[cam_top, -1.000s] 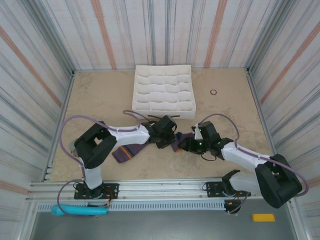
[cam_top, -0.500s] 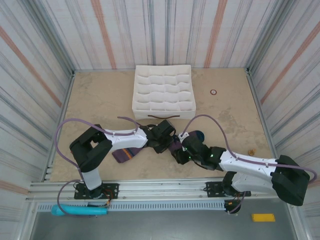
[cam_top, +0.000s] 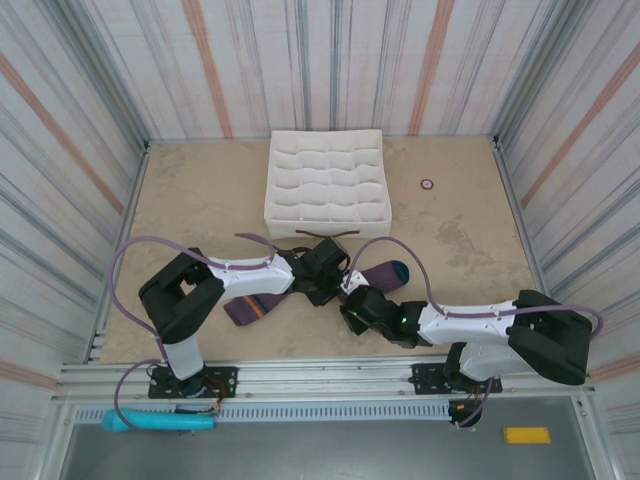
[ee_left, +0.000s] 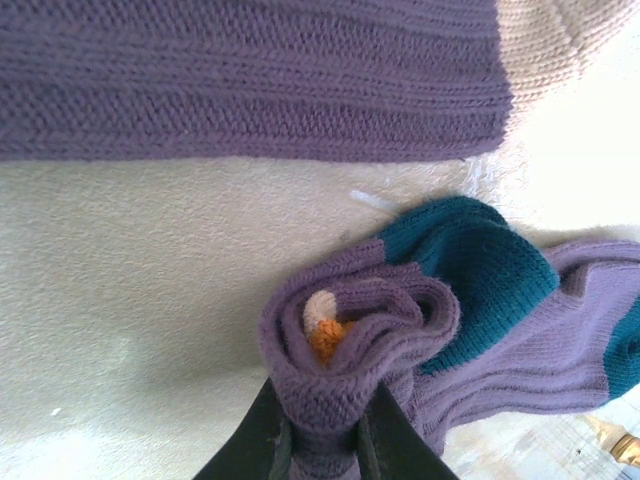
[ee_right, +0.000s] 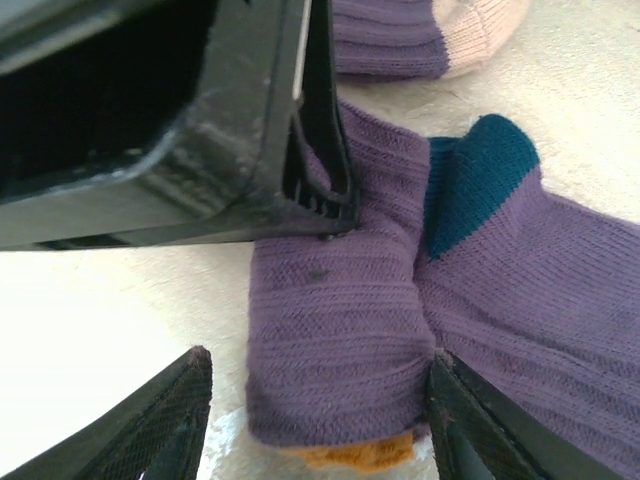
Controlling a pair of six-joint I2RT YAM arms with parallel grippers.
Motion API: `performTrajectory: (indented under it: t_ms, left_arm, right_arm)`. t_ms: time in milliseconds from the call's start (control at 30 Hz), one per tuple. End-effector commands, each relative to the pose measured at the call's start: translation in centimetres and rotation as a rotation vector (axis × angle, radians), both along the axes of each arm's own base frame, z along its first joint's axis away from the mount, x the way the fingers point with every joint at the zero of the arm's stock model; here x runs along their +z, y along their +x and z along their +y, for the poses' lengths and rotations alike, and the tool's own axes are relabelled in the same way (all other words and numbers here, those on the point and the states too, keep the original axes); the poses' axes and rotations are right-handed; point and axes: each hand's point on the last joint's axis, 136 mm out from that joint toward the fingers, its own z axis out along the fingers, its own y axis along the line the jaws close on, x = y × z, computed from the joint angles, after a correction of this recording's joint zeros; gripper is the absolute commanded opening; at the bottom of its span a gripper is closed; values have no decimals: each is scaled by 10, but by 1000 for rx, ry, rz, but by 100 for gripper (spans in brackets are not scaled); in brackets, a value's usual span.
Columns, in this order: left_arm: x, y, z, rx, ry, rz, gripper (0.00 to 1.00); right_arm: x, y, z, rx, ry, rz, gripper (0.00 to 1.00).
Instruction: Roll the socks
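- My left gripper (ee_left: 320, 445) is pinching shut on the rolled end of the purple knit sock with teal heel and orange cuff (ee_left: 365, 315); any slipping is risking unrolling.
- My right gripper (ee_right: 318, 385) is standing open astride that roll; closing off-centre is risking squeezing it loose.
- The purple peach-toed knit sock (ee_left: 250, 80) is lying just beside on the beige tabletop (ee_left: 130, 280), risking snagging.

Top external: high behind the near edge of the beige stone-patterned table (cam_top: 200, 200), facing down; distant, whole tabletop framed.
Left wrist: close-up, low, facing the rolled purple knit sock with teal heel (ee_left: 400, 330).
Right wrist: close-up, same roll, opposite side.
Shared: the roll.
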Motion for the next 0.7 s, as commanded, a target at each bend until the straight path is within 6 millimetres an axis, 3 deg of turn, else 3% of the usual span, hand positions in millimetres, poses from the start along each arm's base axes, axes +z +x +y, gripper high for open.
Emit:
performTrajectory:
  t_ms: [0,200,333,433,500,567,667]
  left_arm:
    - [-25,-18,18,-20,70,98,0]
    - [-27,-19,15,-26,47,112,0]
    - [-25,-18,12,-30,32,110,0]
    - [-26,-19,11,-25,15,118,2]
    - [-25,-19,11,-21,5,114,14]
    - [-23,-17,11,-20,-3,104,38]
    - [-17,-14,10,-24,-13,79,68]
  right_arm:
    - [-11,2,-9,-27,-34,-34,58]
    - [-26,-1,-13,-48,-55,-8,51]
    - [-33,-4,-14,-61,-57,22,16]
    - [-39,-8,-14,-68,-49,53,2]
    - [-43,-11,-15,-76,-38,75,0]
    - [-46,-14,-17,-87,-19,96,0]
    - [-50,-17,-18,-97,12,137,0]
